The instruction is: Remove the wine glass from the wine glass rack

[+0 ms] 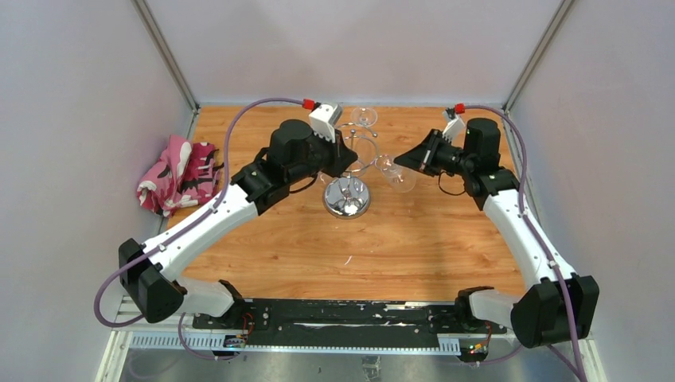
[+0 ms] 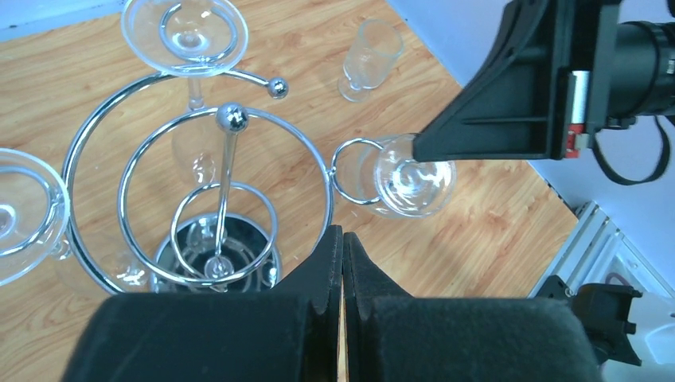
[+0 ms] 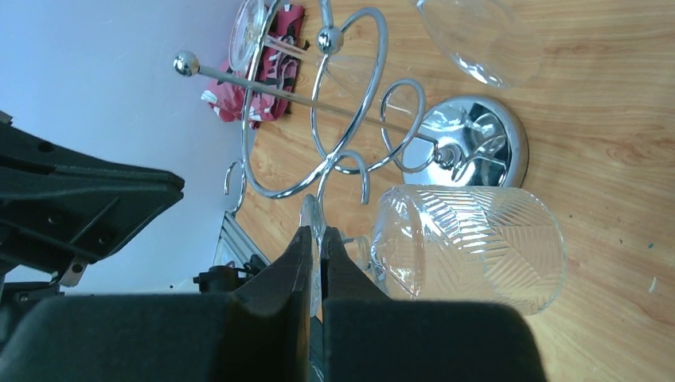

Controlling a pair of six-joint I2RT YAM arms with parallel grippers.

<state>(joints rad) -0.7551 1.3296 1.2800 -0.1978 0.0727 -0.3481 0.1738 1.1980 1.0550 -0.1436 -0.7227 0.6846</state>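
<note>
1. Your right gripper is clamped on the thin round foot of the clear, rib-cut wine glass, with its jaws pressed tight on the foot's edge.
2. The wine glass hangs upside down, foot up and mouth toward the wooden table, just beside the shiny chrome wire wine glass rack. Its stem sits at the small curled hook on the rack's right side. You cannot tell whether it is free of that hook.
3. Your left gripper is closed with nothing between its fingers and hangs over the rack's wire rings. Whether it touches the wire cannot be made out.
4. A second hanging glass and a third hanging glass sit foot-up on the rack. A small clear standing glass is upright on the table beyond.
5. A pink camouflage cloth lies bunched at the table's left edge, well apart from the rack.
</note>
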